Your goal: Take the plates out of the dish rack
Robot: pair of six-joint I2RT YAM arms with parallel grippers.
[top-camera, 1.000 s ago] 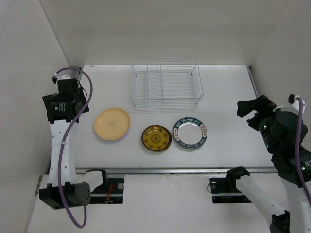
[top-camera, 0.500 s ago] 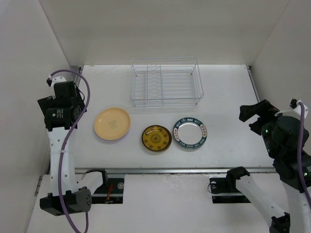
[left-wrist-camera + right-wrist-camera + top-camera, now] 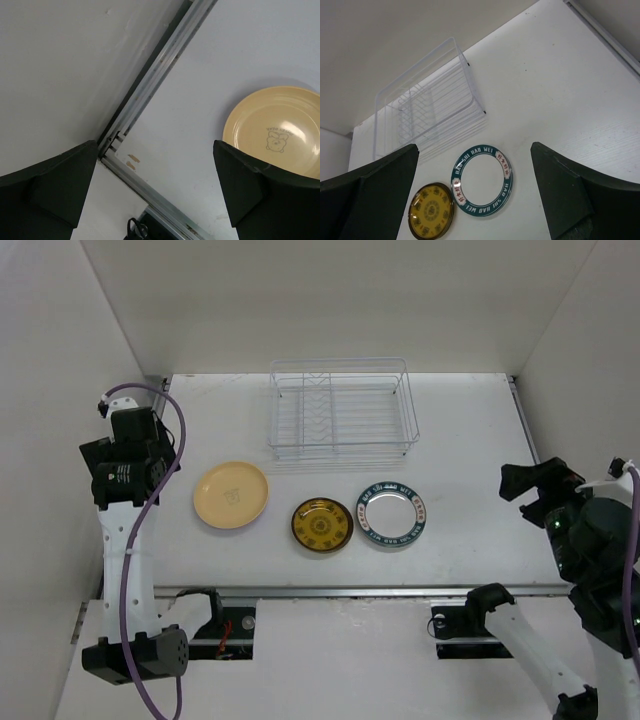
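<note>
The wire dish rack [image 3: 340,448] stands at the back middle of the table with no plates in it; it also shows in the right wrist view [image 3: 427,107]. Three plates lie flat in a row in front of it: pale yellow [image 3: 231,494] [image 3: 280,130], small dark-gold patterned [image 3: 321,525] [image 3: 431,217], and white with teal rim [image 3: 391,514] [image 3: 482,179]. The lavender and orange sunburst plates are out of view. My left gripper [image 3: 135,455] [image 3: 154,145] is open and empty, left of the yellow plate. My right gripper [image 3: 530,490] [image 3: 475,146] is open and empty, right of the teal plate.
White walls close in the table at the back and both sides. A metal rail [image 3: 340,590] runs along the front edge and another [image 3: 150,85] along the left edge. A purple cable [image 3: 150,495] loops by the left arm.
My right arm has drawn back toward the near right, away from the plates. My left arm shifted very slightly, then held still. The plates and rack have not moved.
</note>
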